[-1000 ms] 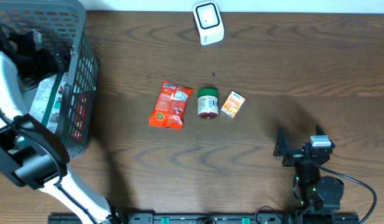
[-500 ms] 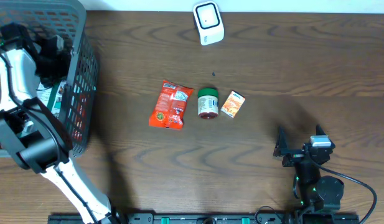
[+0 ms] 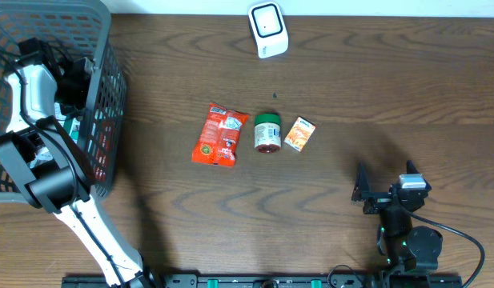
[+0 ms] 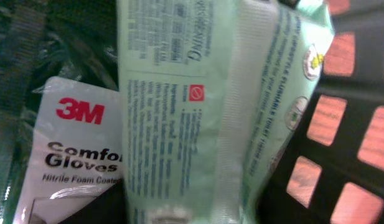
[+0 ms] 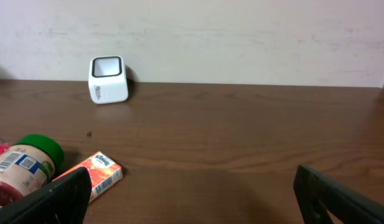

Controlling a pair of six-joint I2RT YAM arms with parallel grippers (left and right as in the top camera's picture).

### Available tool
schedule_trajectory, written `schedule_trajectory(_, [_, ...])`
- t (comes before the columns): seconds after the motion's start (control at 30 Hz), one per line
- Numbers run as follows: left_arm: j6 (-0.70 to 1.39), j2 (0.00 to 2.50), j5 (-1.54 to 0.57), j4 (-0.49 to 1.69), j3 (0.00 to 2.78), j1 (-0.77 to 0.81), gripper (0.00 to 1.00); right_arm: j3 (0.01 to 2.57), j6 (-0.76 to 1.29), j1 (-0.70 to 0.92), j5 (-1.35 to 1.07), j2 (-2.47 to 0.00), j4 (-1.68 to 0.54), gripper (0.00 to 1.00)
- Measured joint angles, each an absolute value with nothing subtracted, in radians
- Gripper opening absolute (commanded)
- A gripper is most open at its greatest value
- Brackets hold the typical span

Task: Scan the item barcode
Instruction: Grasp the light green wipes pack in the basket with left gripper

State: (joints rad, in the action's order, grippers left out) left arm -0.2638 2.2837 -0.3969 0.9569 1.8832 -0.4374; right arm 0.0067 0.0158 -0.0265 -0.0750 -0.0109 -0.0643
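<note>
Left gripper (image 3: 69, 78) is down inside the grey plastic mesh basket (image 3: 106, 96); can't tell whether it grips anything. Pale green soft wipes pack (image 4: 198, 106) in the basket fills its camera, small print blurred. It overlaps a white glove packet (image 4: 73, 149) reading "3M", "Gloves", "Nitrile Foam". Right gripper (image 5: 193, 186) is wide open, held well above the brown wooden counter (image 5: 241, 124). White cube scanner (image 3: 267, 30) sits at the far edge. Mid-counter: red-orange snack pouch (image 3: 220, 134), green-lidded jar (image 3: 267, 133), small orange carton (image 3: 300, 134).

One basket (image 3: 103, 120), one scanner (image 3: 267, 29), one red pouch (image 3: 219, 135), one jar (image 3: 267, 133), one orange box (image 3: 299, 134).
</note>
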Motion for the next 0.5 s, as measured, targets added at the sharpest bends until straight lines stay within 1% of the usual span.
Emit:
schedule_trajectory(0.03, [-0.265, 2.284, -0.394, 0.958, 1.883, -0.437, 0.35, 0.007, 0.016, -0.027, -0.075, -0.011, -0.064, 0.99])
schedule_trajectory(0.1, [-0.263, 2.282, -0.394, 0.958, 1.883, -0.437, 0.27, 0.007, 0.016, -0.027, -0.075, -0.011, -0.064, 0.99])
schedule_trajectory(0.17, [-0.262, 2.277, -0.394, 0.957, 1.883, -0.437, 0.15, 0.007, 0.016, -0.027, -0.075, -0.011, -0.064, 0.99])
schedule_trajectory(0.2, [-0.271, 2.270, -0.393, 0.958, 1.883, -0.437, 0.13, 0.007, 0.016, -0.027, -0.075, -0.011, -0.064, 0.99])
schedule_trajectory(0.37, [-0.266, 2.226, -0.377, 0.952, 1.883, -0.437, 0.13, 0.007, 0.016, -0.027, -0.075, -0.011, -0.064, 0.99])
schedule_trajectory(0.5, [-0.266, 2.127, -0.336, 0.929, 1.883, -0.437, 0.13, 0.007, 0.016, -0.027, -0.075, -0.011, -0.064, 0.99])
